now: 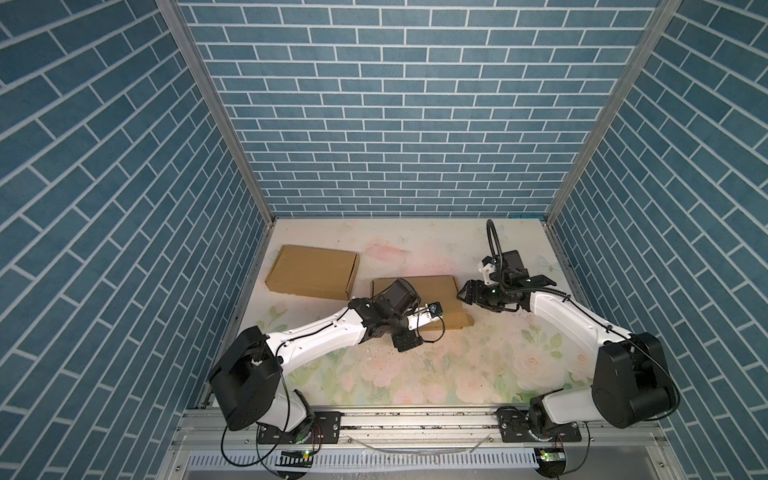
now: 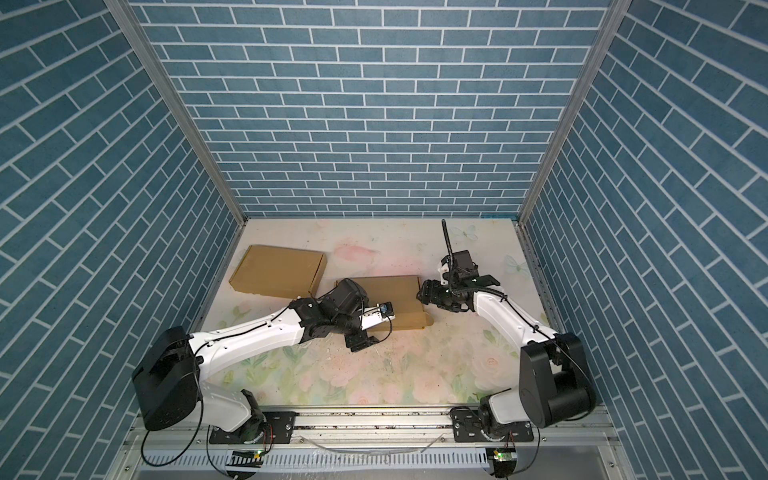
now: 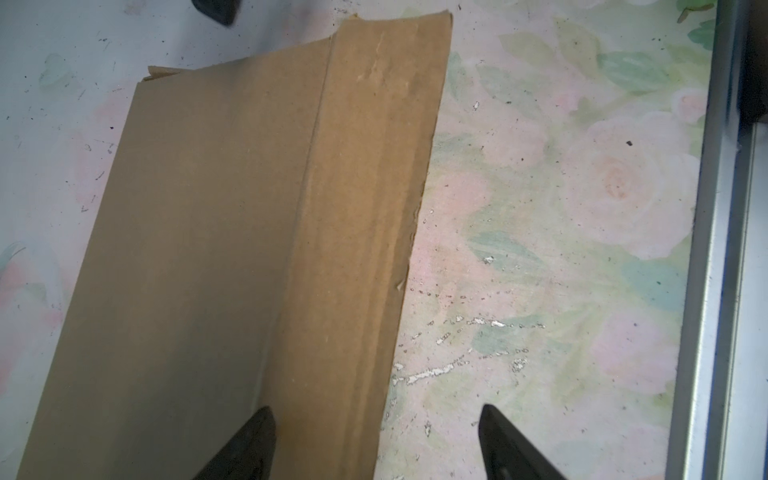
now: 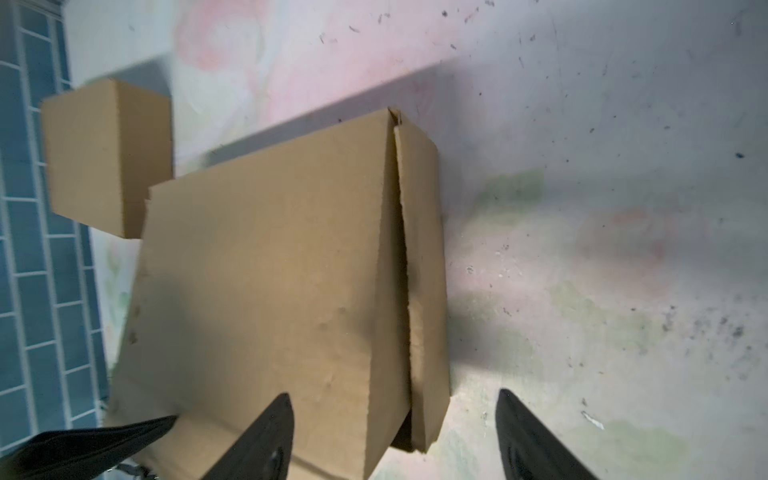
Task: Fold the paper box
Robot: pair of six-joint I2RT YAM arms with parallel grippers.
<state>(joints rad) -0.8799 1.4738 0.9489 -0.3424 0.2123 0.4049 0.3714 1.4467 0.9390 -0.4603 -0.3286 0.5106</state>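
Observation:
The brown paper box (image 1: 432, 297) (image 2: 395, 299) lies low in the middle of the table, its lid laid over. A front flap (image 3: 365, 208) sticks out flat on the table, and a side wall (image 4: 422, 266) gapes a little from the lid. My left gripper (image 1: 417, 341) (image 2: 372, 340) (image 3: 378, 419) is open at the box's front left end, one finger over the flap, the other over bare table. My right gripper (image 1: 462, 293) (image 2: 420, 293) (image 4: 395, 415) is open at the box's right end and straddles the side wall without clamping it.
A second, closed brown box (image 1: 311, 272) (image 2: 278, 272) (image 4: 95, 153) sits at the back left near the blue brick wall (image 1: 232, 257). The metal rail (image 3: 715, 291) runs along the table's front edge. The floral table (image 1: 415, 374) shows scuffs and scraps.

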